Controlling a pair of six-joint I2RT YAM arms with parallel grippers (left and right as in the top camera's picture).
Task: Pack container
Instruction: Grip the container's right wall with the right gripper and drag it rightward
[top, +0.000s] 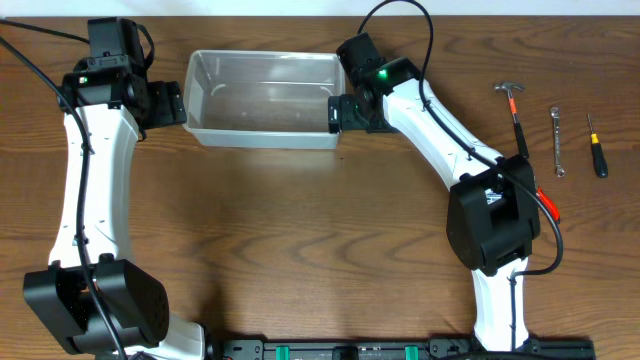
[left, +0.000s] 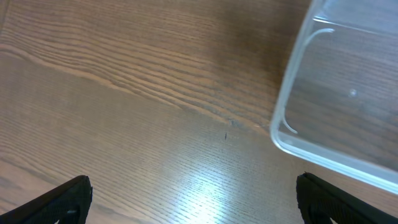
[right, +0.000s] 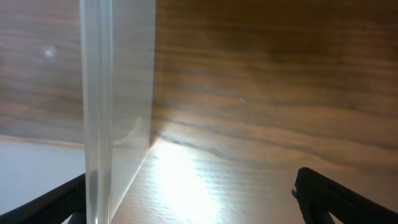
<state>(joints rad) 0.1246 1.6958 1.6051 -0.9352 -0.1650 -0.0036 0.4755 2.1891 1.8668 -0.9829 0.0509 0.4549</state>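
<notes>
The container (top: 265, 98) sits empty at the far middle of the bench (top: 300, 230), a gripper at each end — probably to steady it for packing. The left gripper (top: 180, 102) gapes wide, holding nothing; the right gripper (top: 335, 112) gapes too, straddling the end wall, unclamped.

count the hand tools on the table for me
3 for certain, all at the right end of the table: a hammer, then a wrench, then a screwdriver farthest out. A red item poking from under the right arm may be a fourth. None are in the container.
</notes>
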